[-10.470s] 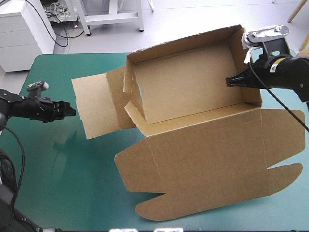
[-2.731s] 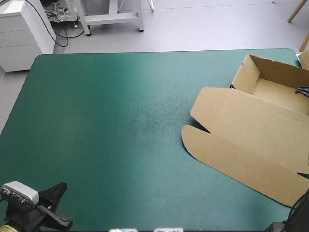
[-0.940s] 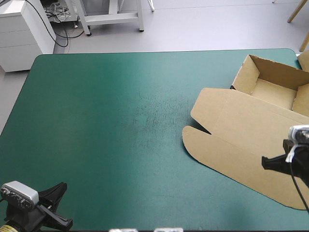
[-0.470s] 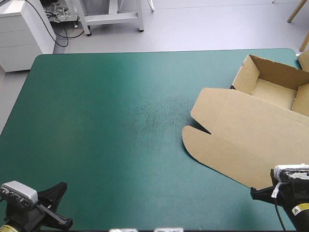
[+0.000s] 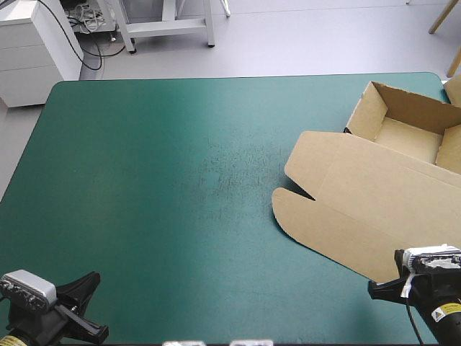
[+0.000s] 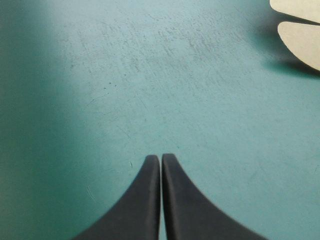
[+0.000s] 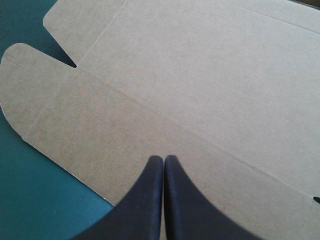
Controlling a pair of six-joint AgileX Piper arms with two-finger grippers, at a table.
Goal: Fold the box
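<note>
- High view: the box (image 5: 374, 194) is seen at the table's right side. Its tray (image 5: 403, 137) stands with walls raised near the far right corner, and its lid (image 5: 360, 209) is laid flat toward the near edge on the teal-green cover (image 5: 166, 187).
- The right gripper (image 7: 163, 158) has been drawn back from the tray, across the lid, to the table's near right corner. Its black fingers are pressed together on nothing, above the lid's near portion.
- The left gripper (image 6: 161, 157) is likewise clenched empty and has been moved to the near left corner, over bare cover, with the lid's rounded flaps (image 6: 300, 35) well ahead.
- The box itself has not been shifted over the last moments.
- With both arms pulled clear and the tray formed, the folding is judged finished or nearly so; the lid is left open.
</note>
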